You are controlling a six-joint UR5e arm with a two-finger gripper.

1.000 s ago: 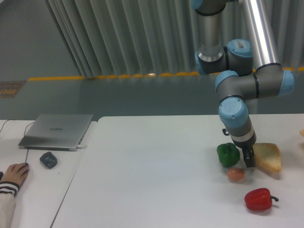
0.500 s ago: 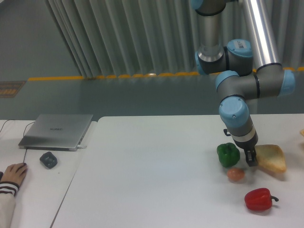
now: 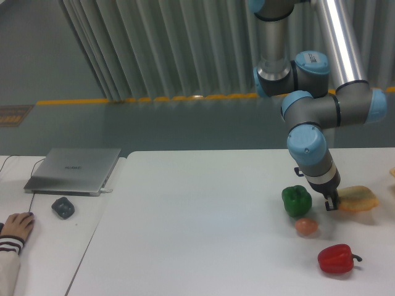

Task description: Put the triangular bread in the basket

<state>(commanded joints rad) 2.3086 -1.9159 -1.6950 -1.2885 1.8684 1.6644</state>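
The triangular bread (image 3: pixel 358 198), golden-tan and flat, hangs lifted and tilted just above the table at the right edge. My gripper (image 3: pixel 332 201) is shut on its left corner, with the arm coming down from above. A faint shadow lies on the table under the bread. The basket is out of view; only a sliver of something tan shows at the far right edge (image 3: pixel 392 172).
A green pepper (image 3: pixel 296 200) sits just left of the gripper, with a small brownish egg (image 3: pixel 306 226) below it and a red pepper (image 3: pixel 337 258) nearer the front. On the left side table are a laptop (image 3: pixel 74 170), a mouse (image 3: pixel 62 206) and a person's hand (image 3: pixel 18 226).
The bread has shifted right with the gripper, tipping from flat to tilted. The peppers and egg have not moved.
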